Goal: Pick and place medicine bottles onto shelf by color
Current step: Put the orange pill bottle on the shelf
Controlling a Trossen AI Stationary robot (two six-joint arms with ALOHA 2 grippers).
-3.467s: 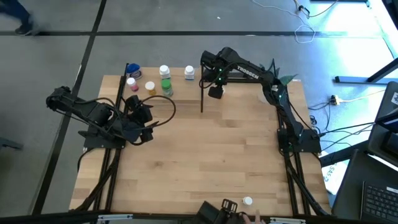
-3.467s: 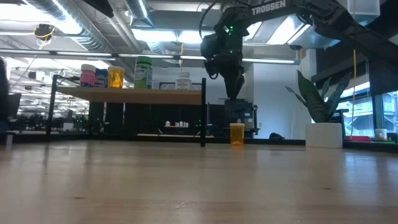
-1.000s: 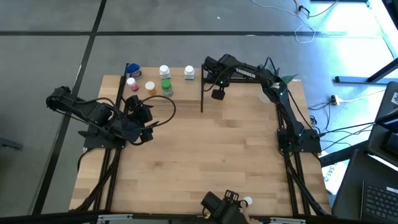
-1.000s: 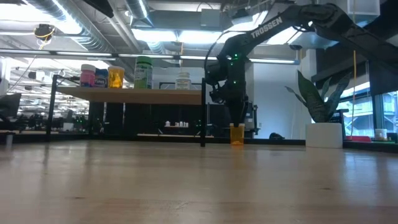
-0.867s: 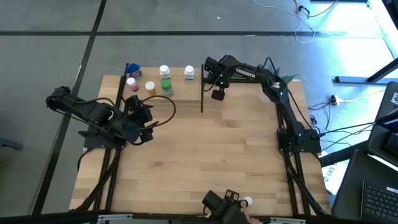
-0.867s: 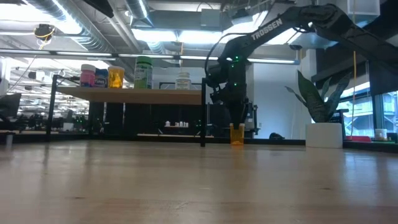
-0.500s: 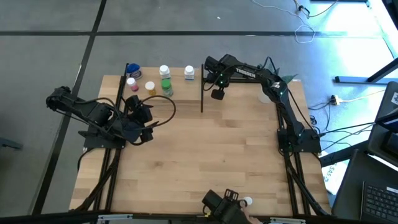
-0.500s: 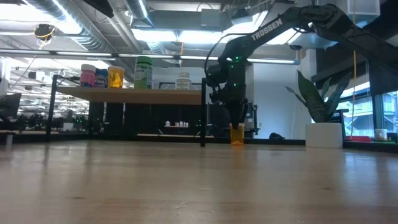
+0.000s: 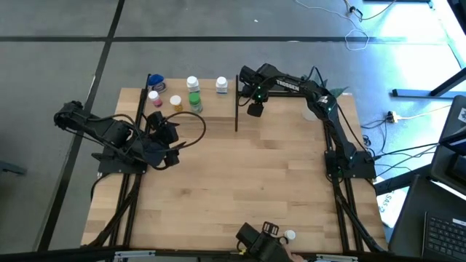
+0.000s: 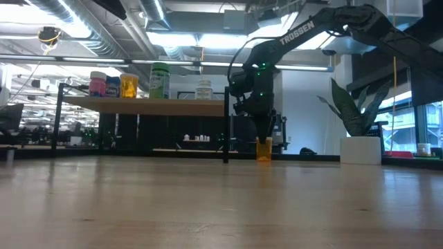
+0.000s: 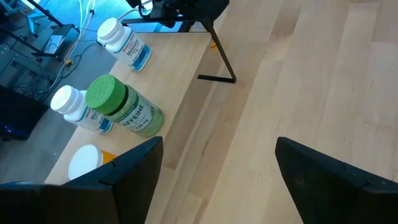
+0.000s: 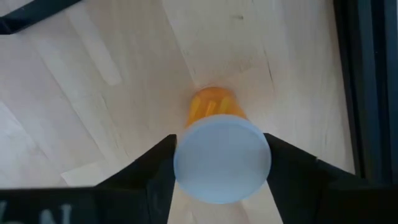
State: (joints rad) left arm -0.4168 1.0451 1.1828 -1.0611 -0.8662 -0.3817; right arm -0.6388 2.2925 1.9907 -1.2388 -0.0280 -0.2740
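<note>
Right tool (image 9: 254, 110) hangs just beside the bottle-laden shelf (image 9: 211, 98).

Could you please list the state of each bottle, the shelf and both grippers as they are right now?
orange bottle: upright on the table, capped, between the right gripper's fingers.
right gripper: lowered around the orange bottle's cap, fingers on either side of it.
left gripper: open, empty, facing the shelf.
green bottle: upright on the shelf, capped.
white bottles: upright on the shelf, capped.
shelf: holding several bottles.
</note>
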